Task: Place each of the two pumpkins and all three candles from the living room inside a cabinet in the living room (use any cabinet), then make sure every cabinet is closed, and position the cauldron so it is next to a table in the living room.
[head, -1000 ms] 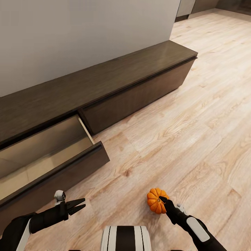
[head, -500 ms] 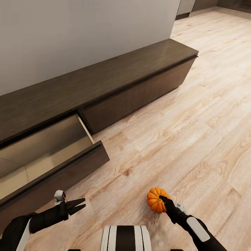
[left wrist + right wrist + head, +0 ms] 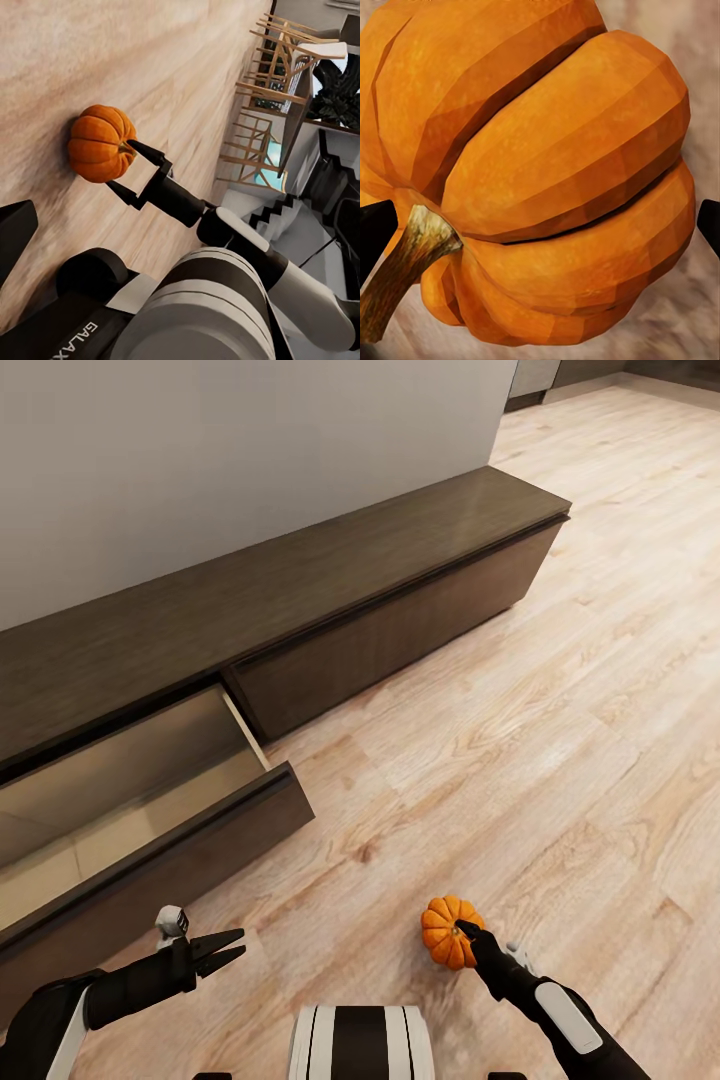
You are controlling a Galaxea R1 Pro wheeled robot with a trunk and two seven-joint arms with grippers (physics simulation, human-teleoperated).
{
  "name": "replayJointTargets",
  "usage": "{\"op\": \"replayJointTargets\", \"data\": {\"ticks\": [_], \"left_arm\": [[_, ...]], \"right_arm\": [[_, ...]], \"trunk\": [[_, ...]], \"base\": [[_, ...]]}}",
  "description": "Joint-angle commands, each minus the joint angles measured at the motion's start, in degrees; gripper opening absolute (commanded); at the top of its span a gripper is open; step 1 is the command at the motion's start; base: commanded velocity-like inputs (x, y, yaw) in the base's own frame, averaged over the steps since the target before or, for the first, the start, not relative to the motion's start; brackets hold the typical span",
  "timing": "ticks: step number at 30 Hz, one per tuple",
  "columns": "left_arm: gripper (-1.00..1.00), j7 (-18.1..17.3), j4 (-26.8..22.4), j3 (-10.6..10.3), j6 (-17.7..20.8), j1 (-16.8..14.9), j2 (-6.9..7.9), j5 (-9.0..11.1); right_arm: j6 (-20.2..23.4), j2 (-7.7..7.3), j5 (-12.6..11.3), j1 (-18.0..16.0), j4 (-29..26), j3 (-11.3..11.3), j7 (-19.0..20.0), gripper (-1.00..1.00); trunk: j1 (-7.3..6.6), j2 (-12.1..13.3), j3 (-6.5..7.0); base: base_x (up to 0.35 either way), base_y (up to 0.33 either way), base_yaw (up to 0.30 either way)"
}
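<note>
Low on the right of the head view, a small bright orange ribbed pumpkin (image 3: pixel 447 932) is sitting between the two black fingers of the right gripper (image 3: pixel 462 934), on the pale wood plank floor (image 3: pixel 520 740) and just ahead of the robot's white and black trunk (image 3: pixel 360 1043). From the left wrist camera, those fingers are wide open with their tips just reaching the pumpkin (image 3: pixel 100 143), one at its stem end and the other by its side, so the right gripper (image 3: pixel 124 166) is not holding it yet. Up close from the right wrist camera, the pumpkin's (image 3: pixel 532 172) orange lobes and its brown woody stem (image 3: pixel 401 266) are taking up nearly everything, with a dark fingertip (image 3: pixel 375 229) showing at each edge.

Well apart from it, on the other side of the trunk, the left gripper (image 3: pixel 222 950) is hovering above the floor with its fingers spread a little and nothing between them.

Farther out, the long low dark brown wood cabinet (image 3: pixel 300 590) is standing along the grey wall (image 3: pixel 200 460). Its drawer (image 3: pixel 130 820) nearest the left arm is standing pulled out, showing a pale beige interior, while the drawer front beside it is lying flush.
</note>
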Motion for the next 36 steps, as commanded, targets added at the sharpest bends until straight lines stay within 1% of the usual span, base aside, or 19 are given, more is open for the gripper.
{"op": "replayJointTargets", "data": {"ticks": [1, 19, 22, 32, 36], "left_arm": [[1.00, -0.01, 0.03, -0.02, 0.00, -0.02, -0.01, -0.01], [1.00, -0.19, 0.03, 0.13, -0.01, -0.02, -0.01, 0.03], [1.00, -0.25, 0.03, 0.14, 0.00, -0.02, -0.01, 0.00], [1.00, -0.23, 0.09, 0.11, -0.05, -0.02, -0.01, -0.01], [1.00, -0.19, 0.09, 0.08, 0.01, -0.02, -0.01, -0.01]], "right_arm": [[-0.25, 0.03, 0.66, -0.08, 0.28, -0.32, -1.31, -1.00], [-0.25, -0.06, 0.66, -0.10, 0.28, -0.32, -1.31, -1.00], [-0.25, -0.04, 0.66, -0.10, 0.28, -0.32, -1.31, -1.00], [-0.25, 0.00, 0.66, -0.10, 0.28, -0.32, -1.31, -1.00], [-0.21, 0.00, 0.66, -0.11, 0.28, -0.32, -1.31, -1.00]], "trunk": [[0.03, 0.00, 0.00], [0.03, 0.00, 0.00], [-0.05, 0.04, 0.66], [-0.05, 0.04, 0.66], [-0.15, 0.10, 1.55]], "base": [[0.000, 0.000, 0.000], [0.000, 0.000, 0.000], [0.000, 0.000, 0.000], [0.000, 0.000, 0.000], [0.000, 0.000, 0.000]]}}
